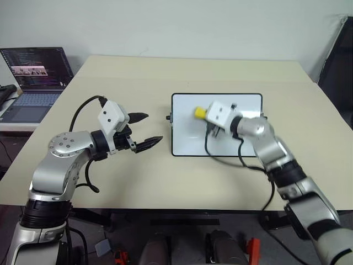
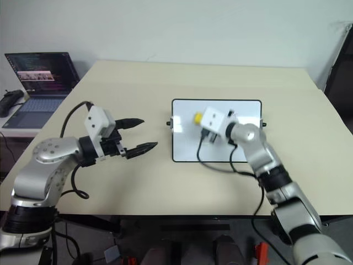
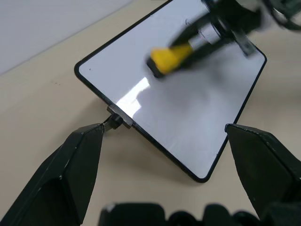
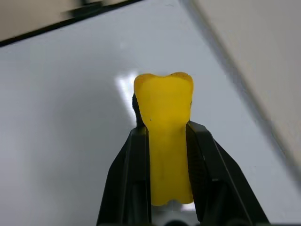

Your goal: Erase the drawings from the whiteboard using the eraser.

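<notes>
The whiteboard (image 1: 190,141) stands tilted on the tan surface (image 1: 138,182). The right hand (image 4: 164,141) grips the yellow eraser (image 4: 164,136) over the board's left half, mid-wipe. The left hand (image 1: 146,131) hangs released beside the board. Next, press down and sweep any remaining marks.

yellow eraser (image 1: 199,112) over glossy whiteboard (image 1: 187,141)

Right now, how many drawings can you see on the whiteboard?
1. A small mark still shows on the whiteboard beside the right gripper; more may hide beneath the right gripper, the eraser and the arm.
</notes>
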Robot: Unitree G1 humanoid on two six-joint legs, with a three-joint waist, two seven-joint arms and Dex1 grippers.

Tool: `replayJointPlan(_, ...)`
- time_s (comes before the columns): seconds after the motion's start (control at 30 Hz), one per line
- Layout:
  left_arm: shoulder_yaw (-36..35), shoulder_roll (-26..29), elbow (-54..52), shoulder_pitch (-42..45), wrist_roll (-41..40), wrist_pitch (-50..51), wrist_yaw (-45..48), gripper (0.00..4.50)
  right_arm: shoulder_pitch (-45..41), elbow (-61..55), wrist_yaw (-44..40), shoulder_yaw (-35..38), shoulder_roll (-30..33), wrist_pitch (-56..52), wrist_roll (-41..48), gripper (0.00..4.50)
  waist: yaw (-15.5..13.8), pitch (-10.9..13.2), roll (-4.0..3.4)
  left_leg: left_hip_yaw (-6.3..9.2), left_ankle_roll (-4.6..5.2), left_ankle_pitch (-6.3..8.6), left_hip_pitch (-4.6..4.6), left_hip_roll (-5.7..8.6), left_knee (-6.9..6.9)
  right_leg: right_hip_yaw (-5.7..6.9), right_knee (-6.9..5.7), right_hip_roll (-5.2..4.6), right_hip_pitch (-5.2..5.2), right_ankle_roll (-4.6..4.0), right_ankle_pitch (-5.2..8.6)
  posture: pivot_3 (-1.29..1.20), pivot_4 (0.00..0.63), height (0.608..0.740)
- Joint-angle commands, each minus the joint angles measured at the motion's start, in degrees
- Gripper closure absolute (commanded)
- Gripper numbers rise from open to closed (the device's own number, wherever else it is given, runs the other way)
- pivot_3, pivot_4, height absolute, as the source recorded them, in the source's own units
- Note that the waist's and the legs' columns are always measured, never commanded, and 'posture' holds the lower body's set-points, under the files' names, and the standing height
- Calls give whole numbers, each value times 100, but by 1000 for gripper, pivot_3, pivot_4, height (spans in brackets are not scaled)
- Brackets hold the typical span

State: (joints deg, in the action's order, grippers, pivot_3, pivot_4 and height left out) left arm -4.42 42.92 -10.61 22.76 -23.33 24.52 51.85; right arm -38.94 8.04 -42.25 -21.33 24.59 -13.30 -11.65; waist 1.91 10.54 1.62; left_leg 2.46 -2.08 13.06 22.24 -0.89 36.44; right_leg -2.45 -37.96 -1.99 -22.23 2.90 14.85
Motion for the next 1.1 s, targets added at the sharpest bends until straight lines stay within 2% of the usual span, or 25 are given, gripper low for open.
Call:
replayJointPlan(0.03, -76, 29, -22, 111, 25, -125, 25, 0, 313, -486, -465, 286, 236, -469, 404, 3810, 15, 2, -2, -1, 0, 0, 0, 0, 0, 0, 0, 0, 0, 0, 1, 0, 150, 740)
replayJointPlan(0.17, -96, 65, -17, 153, -1, -81, 70, 0, 314, -1372, -746, 1405, 495, -1228, 1492, 3811, -3, 13, -10, -2, 0, -1, 4, 0, 2, -2, 0, 0, -5, 26, 15, 0, 150, 740)
replayJointPlan(0.27, -191, 196, 27, 211, -40, -70, 191, 0, 575, -2107, -1422, 2538, 1389, -1788, 2464, 3811, -20, 18, -18, 8, 0, -1, 41, 1, 4, 5, 4, -1, -28, 25, 16, 0, 150, 740)
replayJointPlan(0.5, -290, 403, 189, 489, -74, -109, 394, 0, 1341, -1553, -1758, 3632, 2610, -1458, 2769, 3811, -31, 16, -13, 17, -9, 8, 69, 9, -23, 19, 34, -10, -45, 12, 17, 0, 150, 740)
replayJointPlan(0.63, -295, 418, 253, 498, -50, -106, 449, 0, 1829, -1458, -1995, 3957, 2971, -1279, 2939, 3811, 2, 19, -17, -8, -9, 8, 72, 11, -36, 0, 30, -15, -67, 16, 20, 0, 150, 740)
replayJointPlan(0.83, -221, 380, 361, 475, -8, -109, 455, 0, 2007, -1429, -2034, 4234, 3117, -1232, 3191, 3811, 24, 19, -17, -15, -9, 8, 70, 9, -34, -6, 17, -11, -74, 16, 21, 0, 150, 740)
replayJointPlan(1.1, -221, 382, 335, 487, 18, -116, 412, 0, 2075, -1339, -2065, 4167, 3311, -1178, 3212, 3811, -4, 19, -17, -16, -10, 8, 71, 10, -33, -7, 18, -13, -75, 16, 21, 0, 150, 740)
